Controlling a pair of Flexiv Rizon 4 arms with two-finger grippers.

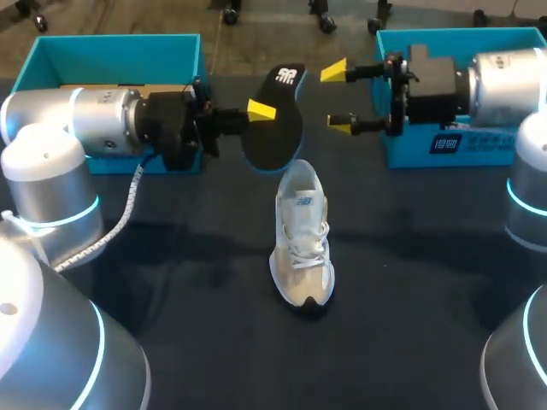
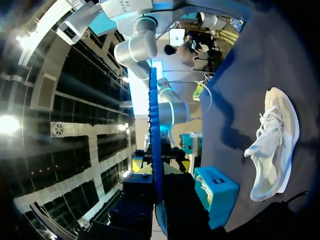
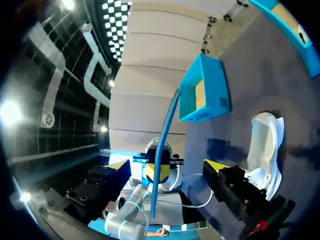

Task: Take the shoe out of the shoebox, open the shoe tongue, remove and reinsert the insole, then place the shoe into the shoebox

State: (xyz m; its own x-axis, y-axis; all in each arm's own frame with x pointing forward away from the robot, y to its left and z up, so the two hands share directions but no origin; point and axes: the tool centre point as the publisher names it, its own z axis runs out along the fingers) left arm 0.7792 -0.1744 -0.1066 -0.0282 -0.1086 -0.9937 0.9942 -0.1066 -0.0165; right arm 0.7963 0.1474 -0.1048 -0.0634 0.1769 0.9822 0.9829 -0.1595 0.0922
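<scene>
Held up in the air above the far middle of the table: the thin black foam insole with a blue underside (image 1: pixel 278 120), clamped around the middle of its length by the left gripper (image 1: pixel 261 111), closed on both faces of it, though only one yellow tip shows from the head view. Seen edge-on from both wrists, standing nearly upright as a narrow blue strip. Just to the right, near but not touching, the right gripper (image 1: pixel 339 100), spread wide and holding nothing. Below and nearer, resting free on its sole on the dark table (image 1: pixel 410 282): the cream-white lace-up sneaker (image 1: pixel 302 248), toe toward the near edge, mouth toward the far side, tongue apparently lifted. Well apart at the far left, the open teal cardboard shoebox (image 1: pixel 120 43); at the far right, a second teal box (image 1: pixel 479 145). Probably midway through the task, with reinsertion to come. Risks from here: a thin, floppy insole gripped around its middle only, so liable to bend, swing or slip if moved quickly; a mistimed grab by the open gripper, creasing it or knocking it loose; an unheld sneaker, likely to slide or tip when pushed into; a tongue or laces dropping back over the mouth and blocking entry.
</scene>
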